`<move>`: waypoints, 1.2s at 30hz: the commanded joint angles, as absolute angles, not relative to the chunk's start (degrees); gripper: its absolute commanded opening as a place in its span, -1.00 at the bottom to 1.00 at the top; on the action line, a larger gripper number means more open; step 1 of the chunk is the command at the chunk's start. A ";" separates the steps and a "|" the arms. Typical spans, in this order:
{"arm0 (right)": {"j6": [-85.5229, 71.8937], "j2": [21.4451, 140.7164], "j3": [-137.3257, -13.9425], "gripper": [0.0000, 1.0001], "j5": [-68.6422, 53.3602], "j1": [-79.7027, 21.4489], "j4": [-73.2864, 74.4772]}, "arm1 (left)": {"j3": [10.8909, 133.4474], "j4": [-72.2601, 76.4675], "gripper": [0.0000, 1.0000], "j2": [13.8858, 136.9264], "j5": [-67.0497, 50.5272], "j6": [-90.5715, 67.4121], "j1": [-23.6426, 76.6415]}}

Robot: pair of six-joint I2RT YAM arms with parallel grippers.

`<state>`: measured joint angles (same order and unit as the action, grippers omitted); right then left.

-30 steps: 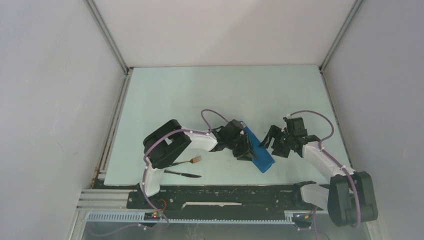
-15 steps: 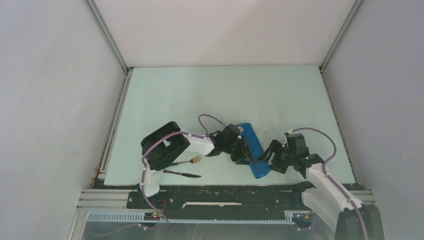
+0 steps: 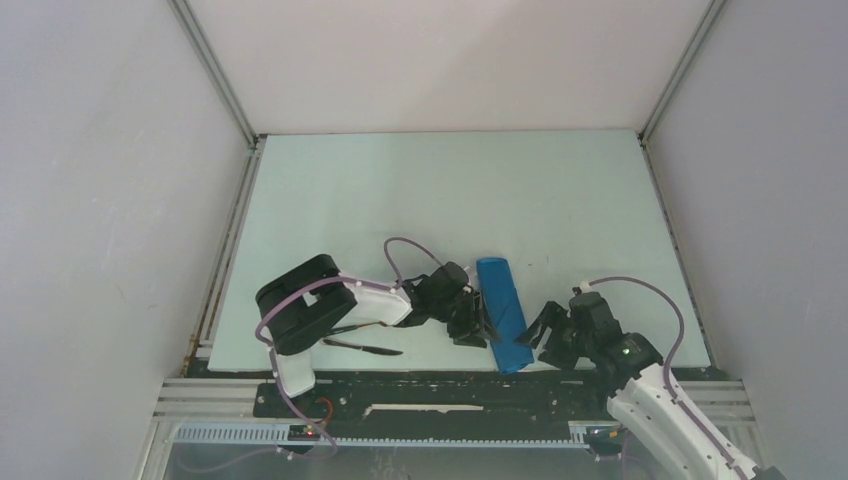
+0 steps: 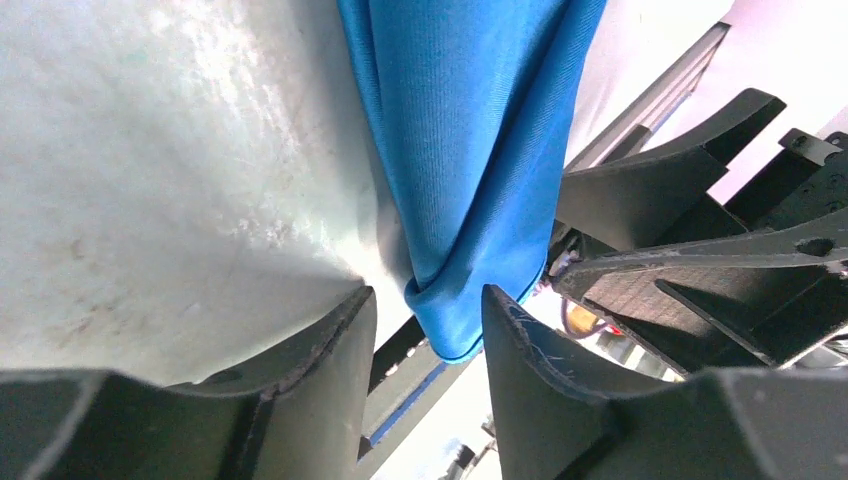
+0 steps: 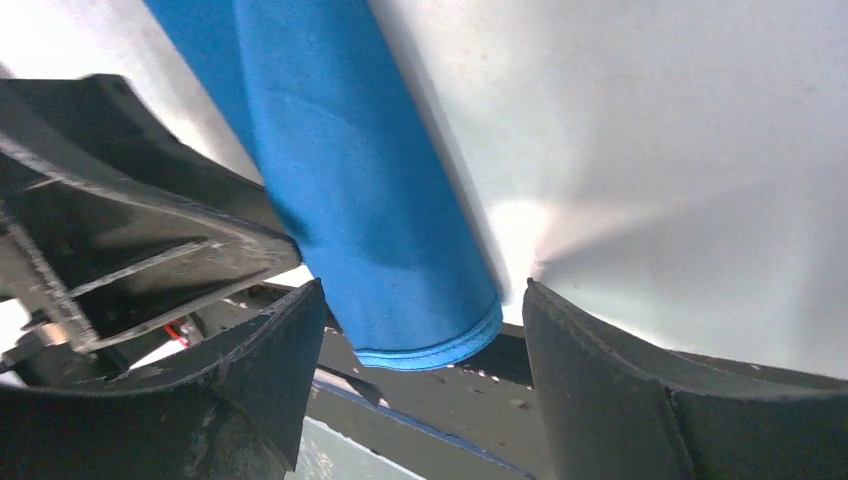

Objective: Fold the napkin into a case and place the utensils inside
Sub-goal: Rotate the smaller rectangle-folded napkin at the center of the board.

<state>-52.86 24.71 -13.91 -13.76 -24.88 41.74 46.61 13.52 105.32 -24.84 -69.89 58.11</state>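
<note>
The napkin, folded into a narrow bright blue case [image 3: 503,308], lies almost straight on the table, and its near end reaches past the front edge. My left gripper [image 3: 476,328] stands open just left of that end. In the left wrist view the rolled tip of the case [image 4: 470,150] sits loose between the left gripper's [image 4: 428,300] fingertips. My right gripper [image 3: 547,336] is open on the other side, and the case's hemmed end [image 5: 370,200] lies untouched between the right gripper's [image 5: 422,300] wide fingers. The dark knife [image 3: 366,348] lies near the left arm. Only the fork's dark handle [image 3: 347,328] shows under that arm.
The pale green table [image 3: 450,190] is bounded by white walls at the back and sides. A black rail [image 3: 430,385] runs along the front edge, right under the case's overhanging end. The left arm's upper link [image 3: 300,315] hangs over the utensils.
The case has swung from a diagonal to nearly straight and slid toward the front edge. Both grippers have drawn back toward the near edge with it. The left jaws have widened off the cloth.
</note>
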 commanded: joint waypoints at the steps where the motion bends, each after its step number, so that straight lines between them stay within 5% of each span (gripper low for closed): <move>1: -52.08 28.23 -17.61 0.61 -9.39 -28.29 42.94 | 48.11 5.00 0.08 102.61 -19.99 -63.79 57.33; 15: -58.17 39.32 -17.27 0.61 -4.55 -41.75 29.64 | 53.19 2.92 0.14 106.72 -20.39 -58.48 51.03; 26: -51.97 44.13 -30.26 0.64 2.86 -46.59 46.94 | 51.51 -7.56 0.32 94.75 -16.78 -50.38 50.27; 31: -50.59 41.72 -27.76 0.62 -14.12 -46.51 34.86 | 49.75 8.69 -0.01 95.69 -30.07 -58.32 50.69; 36: -51.26 42.73 -22.09 0.41 -23.87 -42.32 25.03 | 47.37 9.96 -0.14 95.69 -29.11 -61.53 49.86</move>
<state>-51.77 41.95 -25.47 -14.15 -44.66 33.71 49.23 5.65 96.16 -26.55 -58.39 50.59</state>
